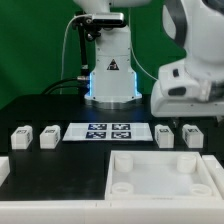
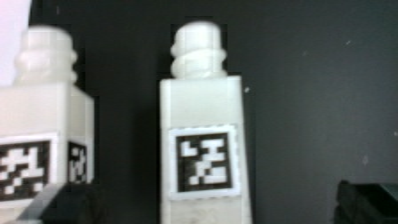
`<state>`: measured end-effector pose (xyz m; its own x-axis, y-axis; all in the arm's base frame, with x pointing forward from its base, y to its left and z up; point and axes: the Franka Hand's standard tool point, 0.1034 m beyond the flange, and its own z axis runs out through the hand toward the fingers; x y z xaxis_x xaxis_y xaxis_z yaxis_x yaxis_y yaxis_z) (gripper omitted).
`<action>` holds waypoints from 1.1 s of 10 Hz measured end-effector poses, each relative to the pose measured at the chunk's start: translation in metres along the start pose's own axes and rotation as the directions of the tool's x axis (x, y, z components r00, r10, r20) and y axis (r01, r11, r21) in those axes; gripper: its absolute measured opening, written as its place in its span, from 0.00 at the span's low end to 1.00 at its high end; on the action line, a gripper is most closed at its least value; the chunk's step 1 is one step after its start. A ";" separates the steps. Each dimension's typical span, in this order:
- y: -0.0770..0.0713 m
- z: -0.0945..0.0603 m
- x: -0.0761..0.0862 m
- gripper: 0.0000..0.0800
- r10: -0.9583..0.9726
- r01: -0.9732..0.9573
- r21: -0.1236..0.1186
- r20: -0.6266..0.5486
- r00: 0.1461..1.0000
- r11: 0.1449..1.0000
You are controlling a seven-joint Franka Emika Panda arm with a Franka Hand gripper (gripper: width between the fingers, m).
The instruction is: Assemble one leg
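Legs are lying in a row across the black table in the exterior view, two on each side of the marker board. The left pair is sitting well apart from the arm. The right pair is lying just under the gripper, which is hanging low over it. The bulky white wrist is hiding most of the fingers here, so their spread cannot be told from this side. The tray is filling the right part of the table's near edge, close in front of the right pair. The robot base is standing behind the board.

In the wrist view the leg is lying lengthwise on the table, its tag facing the camera and its ridged peg end pointing away from the gripper. The gripper is spread wide and gripping nothing. One dark fingertip is standing clear of the leg, with bare table between. The other fingertip is showing on the opposite side. A second leg is lying parallel just beside the leg, a narrow dark gap between them. That other fingertip is overlapping the second leg's tagged end, and whether it is touching cannot be told.
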<state>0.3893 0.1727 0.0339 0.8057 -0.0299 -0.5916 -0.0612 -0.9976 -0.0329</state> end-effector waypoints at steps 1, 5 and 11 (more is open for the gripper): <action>-0.001 0.001 -0.005 0.81 -0.001 0.003 -0.014 0.108 0.994 1.000; -0.004 0.003 0.001 0.81 -0.008 0.010 -0.012 0.145 0.989 1.000; -0.001 0.034 -0.002 0.81 -0.008 0.009 -0.012 0.105 0.994 1.000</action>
<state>0.3677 0.1754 0.0072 0.7400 -0.0156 -0.6725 -0.0468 -0.9985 -0.0283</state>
